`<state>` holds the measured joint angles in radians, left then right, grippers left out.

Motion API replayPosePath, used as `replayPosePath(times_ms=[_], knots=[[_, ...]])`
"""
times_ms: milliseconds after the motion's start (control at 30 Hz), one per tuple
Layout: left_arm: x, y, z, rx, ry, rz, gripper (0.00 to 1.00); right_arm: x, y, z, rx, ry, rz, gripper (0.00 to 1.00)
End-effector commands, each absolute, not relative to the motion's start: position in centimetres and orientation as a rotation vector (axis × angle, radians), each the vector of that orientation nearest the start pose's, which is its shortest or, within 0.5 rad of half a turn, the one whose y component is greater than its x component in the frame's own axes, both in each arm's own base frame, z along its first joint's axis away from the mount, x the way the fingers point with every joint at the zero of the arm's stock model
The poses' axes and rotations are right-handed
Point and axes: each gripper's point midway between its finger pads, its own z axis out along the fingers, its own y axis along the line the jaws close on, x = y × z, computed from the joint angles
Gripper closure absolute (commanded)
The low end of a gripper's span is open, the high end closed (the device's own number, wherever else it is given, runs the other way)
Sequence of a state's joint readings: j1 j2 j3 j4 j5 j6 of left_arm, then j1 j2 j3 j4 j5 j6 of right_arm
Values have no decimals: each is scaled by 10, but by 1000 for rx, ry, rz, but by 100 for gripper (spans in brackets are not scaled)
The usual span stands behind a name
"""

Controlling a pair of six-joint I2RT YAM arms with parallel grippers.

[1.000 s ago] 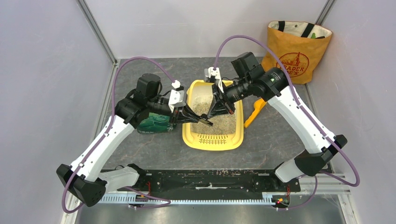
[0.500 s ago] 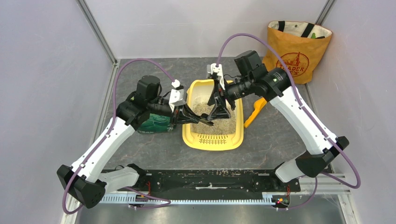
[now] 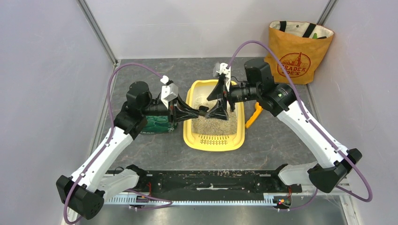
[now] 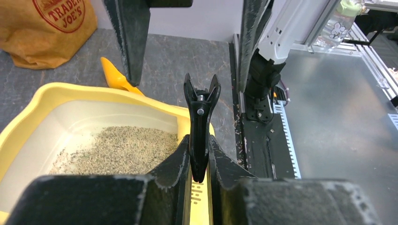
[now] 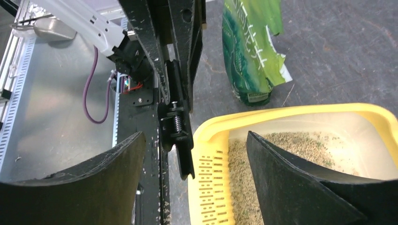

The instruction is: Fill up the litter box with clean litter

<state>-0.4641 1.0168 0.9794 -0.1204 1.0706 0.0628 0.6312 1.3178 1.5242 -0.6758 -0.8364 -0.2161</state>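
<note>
**A:** Eyes on the yellow rectangular plastic litter box [image 3: 214,140], dead centre of the table, slotted grate end at 6 o'clock. There's grey-beige granular litter [image 3: 215,124] lying inside it.

**B:** A shallow bed, I'd say. It covers the middle and the grate side, but up at 12 o'clock the pale floor shows through.

**A:** So partly filled, not level. What's over it?

**B:** The right gripper [image 3: 210,107] hangs above the box with its jaws spread wide and the end of the left gripper's clip between them. Facing it from 9 o'clock, the left gripper [image 4: 199,154] is pinching a black spring clip [image 4: 201,108], held clear above the rim.

**A:** And the supply?

**B:** The crinkly green printed plastic bag [image 5: 248,47] sits on the table at the box's 9 o'clock, just beside it, its top ragged and open. No one's gripping it.

**A:** Further out?

**B:** An orange-yellow plastic scoop [image 3: 253,115] is at 3 o'clock against the box, and an orange tote bag [image 3: 295,51] is well off at 1 o'clock.

**A:** Verdict?

**B:** Most of the pour looks done. What's probably left is a top-up or a spread toward the far end, then dealing with that clip.
</note>
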Motion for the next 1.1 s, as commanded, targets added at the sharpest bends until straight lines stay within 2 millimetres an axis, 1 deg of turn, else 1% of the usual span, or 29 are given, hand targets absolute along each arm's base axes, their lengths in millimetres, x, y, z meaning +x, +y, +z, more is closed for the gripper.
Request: replayPosePath(times_ms=[0,100,267,367,467,600,633,667,700,733,767,833,867,900,933,967,1000,1033,1067], knots=[[182,-263,343,1152,1284,-1208,98,209,313,386,-1249,1423,1112,16],[184,-264,347,1142,1268,-1206,98,207,316,386,-1265,1415,1121,21],[185,-264,346,1145,1267,-1208,98,202,317,383,-1304,1395,1101,32],[185,-264,347,1147,1261,-1204,98,201,318,381,-1312,1403,1103,35],[185,-264,347,1149,1256,-1198,98,201,317,382,-1315,1398,1101,45],[186,-265,348,1148,1258,-1200,98,201,317,381,-1320,1405,1097,64],[186,-265,347,1146,1262,-1201,98,201,317,382,-1319,1406,1095,71],[187,-264,346,1140,1279,-1199,91,202,317,382,-1317,1406,1094,78],[189,-262,343,1133,1310,-1184,73,202,317,383,-1315,1407,1090,84],[190,-259,340,1123,1355,-1173,56,204,317,384,-1312,1409,1082,93],[190,-254,335,1144,1382,-1144,43,205,317,384,-1308,1416,1073,100],[199,-235,329,1141,1436,-1051,33,210,315,382,-1306,1427,1044,100],[204,-223,328,1130,1448,-1009,30,212,315,381,-1307,1434,1032,100],[213,-205,327,1095,1477,-965,27,215,315,380,-1306,1440,1021,100],[218,-191,328,1085,1487,-926,26,217,316,379,-1313,1443,1016,100],[228,-172,329,1058,1506,-870,25,221,316,378,-1320,1445,1002,100],[232,-157,328,1051,1538,-839,24,225,318,375,-1325,1450,989,100],[239,-137,325,1064,1558,-765,24,230,320,372,-1344,1446,970,100],[239,-125,320,1091,1601,-732,24,234,321,369,-1367,1438,947,100]])
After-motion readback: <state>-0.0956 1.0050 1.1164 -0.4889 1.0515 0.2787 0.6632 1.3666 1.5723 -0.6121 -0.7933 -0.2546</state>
